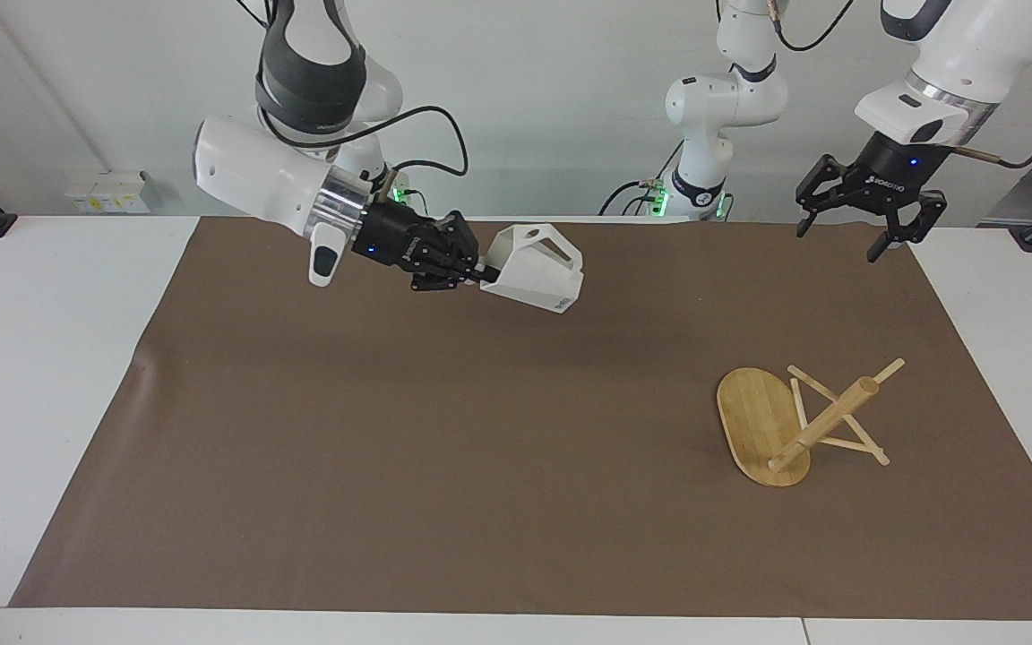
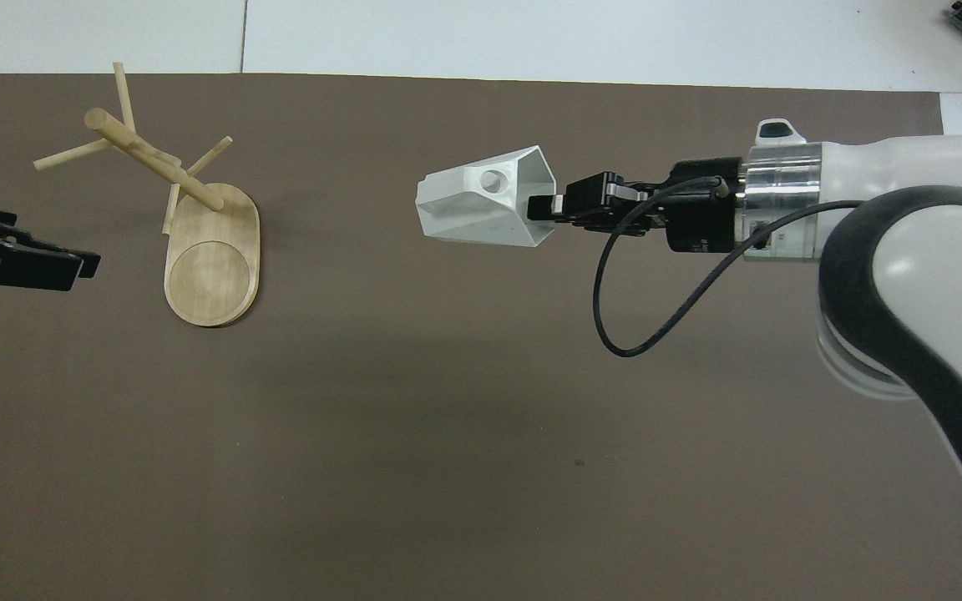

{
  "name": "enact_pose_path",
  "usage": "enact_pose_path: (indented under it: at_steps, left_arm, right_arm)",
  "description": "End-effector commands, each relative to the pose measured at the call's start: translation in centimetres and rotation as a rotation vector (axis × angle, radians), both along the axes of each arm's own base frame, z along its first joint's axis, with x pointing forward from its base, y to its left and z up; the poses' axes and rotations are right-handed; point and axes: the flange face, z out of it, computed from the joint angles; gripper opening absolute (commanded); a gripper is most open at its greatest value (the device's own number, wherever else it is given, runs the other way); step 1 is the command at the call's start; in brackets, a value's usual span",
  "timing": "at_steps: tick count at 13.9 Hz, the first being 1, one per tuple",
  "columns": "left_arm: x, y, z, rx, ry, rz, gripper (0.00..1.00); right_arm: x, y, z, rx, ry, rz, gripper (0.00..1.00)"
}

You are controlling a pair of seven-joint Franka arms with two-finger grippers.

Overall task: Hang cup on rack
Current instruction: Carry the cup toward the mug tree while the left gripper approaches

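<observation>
Right hand [image 1: 480,271] is clamped on the rim of the white faceted cup [image 1: 534,269], carrying it on its side in the air over the middle of the brown mat [image 1: 444,430], mouth toward the wrist and the pierced handle block [image 2: 493,179] turned upward. Left hand [image 1: 870,210] hangs with its fingers apart above the mat's edge at the left arm's end of the counter [image 1: 32,358].

The cup looks rigid, hollow and light; a pinch on one thin wall probably lets it swing or slip, so a slow carry seems wise, leaving the handle hole free for a peg.

The bamboo mug rack [image 1: 794,421] is upright: its oval base [image 2: 214,259] lies flat and post and pegs rise above the mat. I judge it need not be righted or steadied before hanging. Nothing else lies between cup and rack.
</observation>
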Motion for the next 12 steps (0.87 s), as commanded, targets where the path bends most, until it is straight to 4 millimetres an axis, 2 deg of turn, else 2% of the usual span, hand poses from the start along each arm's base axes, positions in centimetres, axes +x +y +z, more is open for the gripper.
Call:
enact_pose_path:
  at_steps: [1, 3, 6, 12]
  left_arm:
    - [-0.9, -1.5, -0.3, 0.006, -0.06, -0.184, 1.0]
    - [-0.9, -1.9, -0.6, -0.01, -0.085, -0.319, 1.0]
    - [-1.1, -2.2, -1.9, -0.11, -0.107, -0.415, 1.0]
    - [-0.5, -3.0, -2.6, -0.171, -0.228, -0.746, 1.0]
  right_arm:
    - [-0.6, 2.9, 0.1, 0.024, 0.003, -0.035, 0.0]
    - [-1.3, 5.3, 0.1, 0.026, -0.002, -0.035, 0.0]
    - [-2.2, 7.8, -0.1, 0.026, -0.01, -0.016, 0.0]
    - [-4.2, 11.5, 0.2, 0.02, -0.028, 0.045, 0.0]
